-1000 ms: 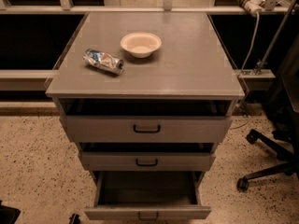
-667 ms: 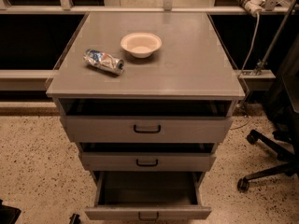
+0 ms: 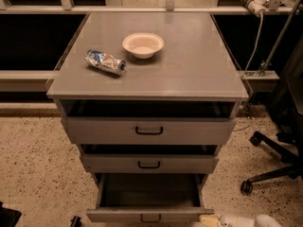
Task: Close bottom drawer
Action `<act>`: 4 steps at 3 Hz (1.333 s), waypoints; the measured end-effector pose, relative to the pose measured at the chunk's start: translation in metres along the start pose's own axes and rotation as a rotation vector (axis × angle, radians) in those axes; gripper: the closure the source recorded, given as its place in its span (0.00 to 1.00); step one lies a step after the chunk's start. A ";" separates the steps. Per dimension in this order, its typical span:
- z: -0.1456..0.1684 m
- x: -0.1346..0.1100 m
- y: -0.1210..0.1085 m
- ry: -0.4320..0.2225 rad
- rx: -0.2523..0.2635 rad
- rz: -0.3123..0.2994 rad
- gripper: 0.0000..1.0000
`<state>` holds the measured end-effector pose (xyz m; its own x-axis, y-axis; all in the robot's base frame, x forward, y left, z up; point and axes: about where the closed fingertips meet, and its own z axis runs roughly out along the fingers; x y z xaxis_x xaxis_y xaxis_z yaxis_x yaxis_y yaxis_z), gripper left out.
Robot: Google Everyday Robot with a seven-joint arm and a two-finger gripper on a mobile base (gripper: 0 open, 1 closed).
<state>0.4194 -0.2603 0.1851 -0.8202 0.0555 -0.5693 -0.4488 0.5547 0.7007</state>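
The bottom drawer (image 3: pixel 149 215) is the lowest of three in a grey metal cabinet (image 3: pixel 189 74). It is pulled far out, its empty dark inside faces up, and its front panel with a small black loop handle (image 3: pixel 150 218) sits at the lower frame edge. The middle drawer (image 3: pixel 149 163) and top drawer (image 3: pixel 149 130) stand slightly out. My gripper (image 3: pixel 222 220), pale white and yellowish, pokes in at the bottom edge just right of the bottom drawer's front corner, with most of it out of frame.
A white bowl (image 3: pixel 143 44) and a crumpled blue-and-silver can (image 3: pixel 105 61) lie on the cabinet top. A black office chair base (image 3: pixel 270 171) stands on the speckled floor at right. Dark objects (image 3: pixel 7 216) sit at the bottom left corner. A cable (image 3: pixel 258 30) hangs at back right.
My gripper has come into view at the bottom right edge, beside the bottom drawer's front. The drawers, bowl and can have not moved.
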 end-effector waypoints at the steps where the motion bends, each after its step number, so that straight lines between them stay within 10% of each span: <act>1: 0.015 -0.029 -0.017 0.035 0.013 -0.052 1.00; 3: -0.007 -0.039 -0.005 0.054 0.054 -0.071 0.81; 4: -0.065 -0.069 0.014 0.010 0.197 -0.114 0.58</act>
<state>0.4466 -0.3101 0.2622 -0.7723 -0.0240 -0.6349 -0.4612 0.7084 0.5343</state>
